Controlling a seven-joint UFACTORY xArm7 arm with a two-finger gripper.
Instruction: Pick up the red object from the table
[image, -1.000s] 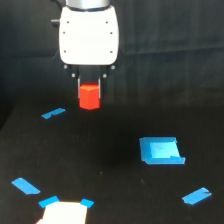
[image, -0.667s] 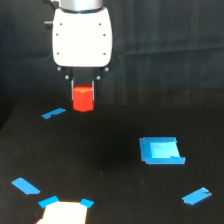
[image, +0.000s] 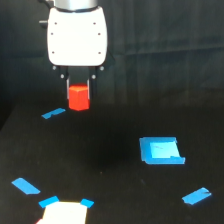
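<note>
One red object (image: 78, 97) (between the jaws), five blue strips (image: 53, 113).

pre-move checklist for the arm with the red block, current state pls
1. Grasp: gripper is shut on the red object, one of the fingers on each side: ok.
2. Block off the table: it appears lifted, but a single view gives no contact cue: cannot tell.
3. Block level in the grip: top face looks flat, no obvious tilt: ok.
4. Grip depth: fingers cover only the upper part, most of the block hangs below: cannot tell if secure.
5. Nearby clutter: only flat items, the blue tape strips and blue square patch: ok.
</note>
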